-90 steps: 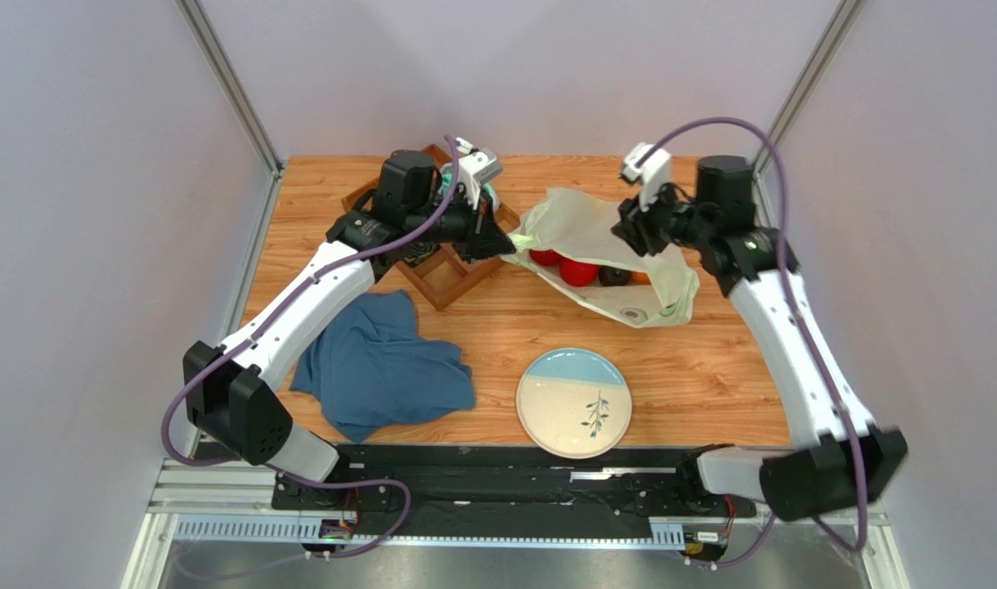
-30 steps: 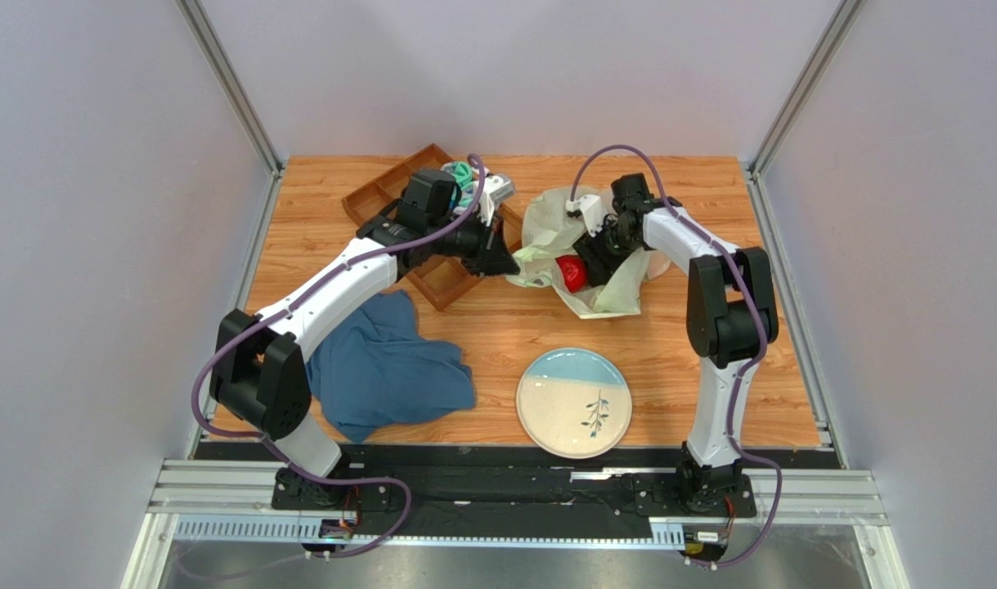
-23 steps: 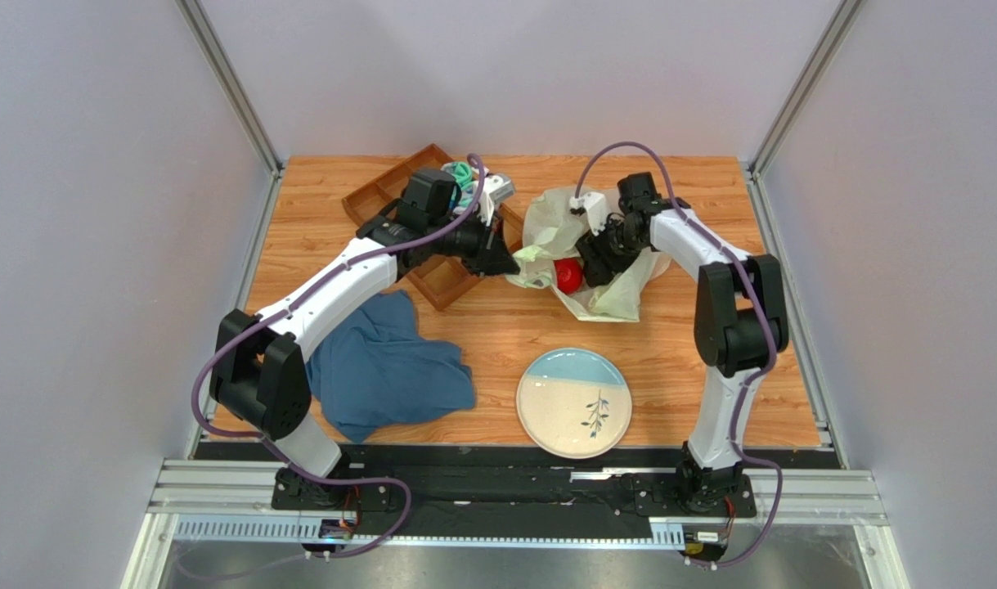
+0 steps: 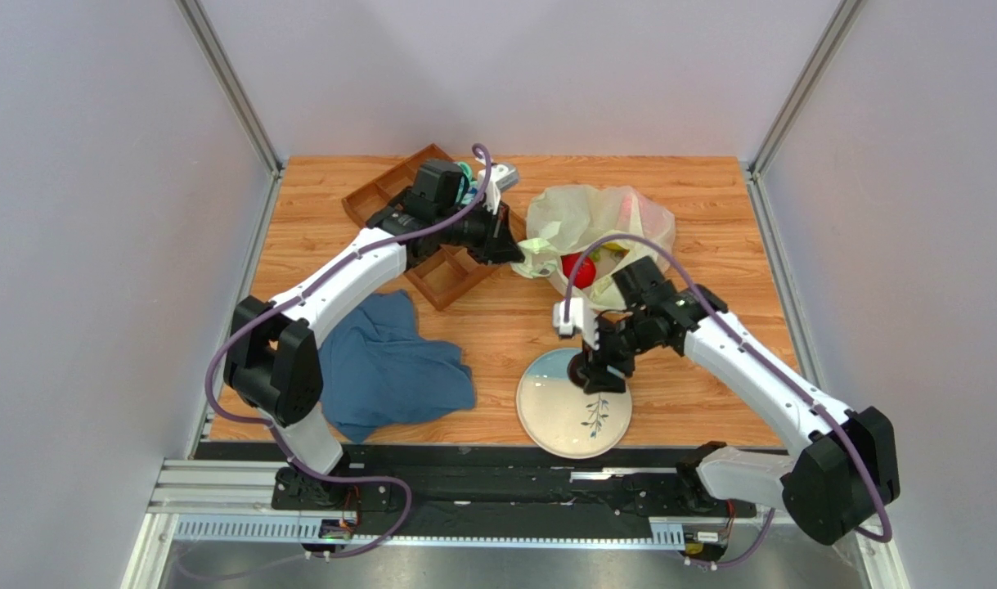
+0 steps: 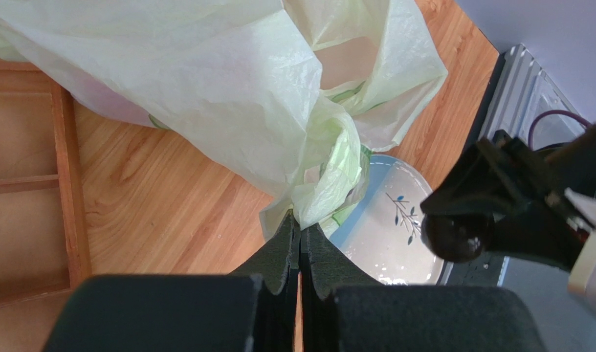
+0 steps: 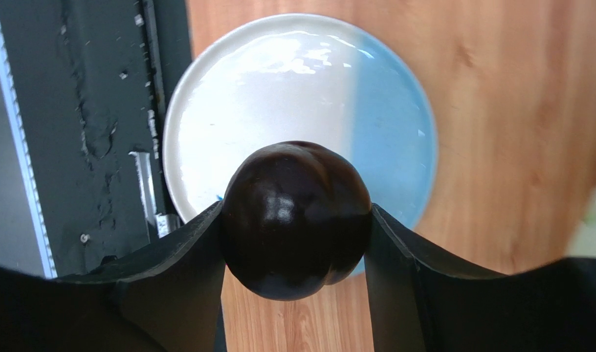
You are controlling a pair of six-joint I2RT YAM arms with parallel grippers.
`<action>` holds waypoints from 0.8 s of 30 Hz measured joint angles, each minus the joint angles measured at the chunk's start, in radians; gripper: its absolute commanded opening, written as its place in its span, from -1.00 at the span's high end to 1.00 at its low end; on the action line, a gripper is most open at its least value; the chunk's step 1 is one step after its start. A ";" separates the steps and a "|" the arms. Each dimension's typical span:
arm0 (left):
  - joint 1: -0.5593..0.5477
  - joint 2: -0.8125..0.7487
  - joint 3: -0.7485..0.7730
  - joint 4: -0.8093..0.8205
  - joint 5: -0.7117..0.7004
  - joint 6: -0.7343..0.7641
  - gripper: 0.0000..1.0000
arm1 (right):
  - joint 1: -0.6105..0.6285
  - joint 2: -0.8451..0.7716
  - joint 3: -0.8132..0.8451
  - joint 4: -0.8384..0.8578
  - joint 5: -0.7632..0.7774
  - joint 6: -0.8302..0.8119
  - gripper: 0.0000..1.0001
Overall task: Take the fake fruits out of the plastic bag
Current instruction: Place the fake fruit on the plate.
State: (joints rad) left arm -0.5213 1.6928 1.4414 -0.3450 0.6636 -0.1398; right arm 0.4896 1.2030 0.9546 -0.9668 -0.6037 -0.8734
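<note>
The pale yellow-green plastic bag (image 4: 595, 221) lies at the back middle of the table, with a red fruit (image 4: 576, 266) showing in its mouth. My left gripper (image 4: 517, 252) is shut on the bag's left edge (image 5: 319, 198). My right gripper (image 4: 588, 368) is shut on a dark purple-brown fruit (image 6: 295, 218) and holds it above the far edge of the white-and-blue plate (image 4: 552, 411). The same fruit shows in the left wrist view (image 5: 453, 236). The other fruits are inside the bag.
A brown wooden compartment tray (image 4: 399, 203) stands at the back left under my left arm. A dark blue cloth (image 4: 386, 368) lies at the front left. The plate (image 6: 205, 125) sits near the table's front edge.
My right gripper has left the bag mouth with the dark fruit in it and moved toward the front, over the plate. My left gripper still holds the bag's edge.
</note>
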 measured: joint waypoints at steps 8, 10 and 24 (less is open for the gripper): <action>0.024 0.030 0.002 0.000 0.001 -0.035 1.00 | 0.182 0.115 -0.073 0.162 0.055 -0.075 0.08; 0.030 0.030 0.002 0.001 0.001 -0.037 1.00 | 0.204 0.168 -0.074 0.203 0.064 -0.081 0.09; 0.038 0.030 0.003 0.006 0.001 -0.037 1.00 | 0.274 0.330 -0.069 0.367 0.067 -0.104 -0.38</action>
State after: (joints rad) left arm -0.4831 1.7226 1.4445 -0.3393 0.6643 -0.1764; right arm 0.7639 1.5333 0.8860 -0.5995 -0.5365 -0.9775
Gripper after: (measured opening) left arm 0.007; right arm 0.623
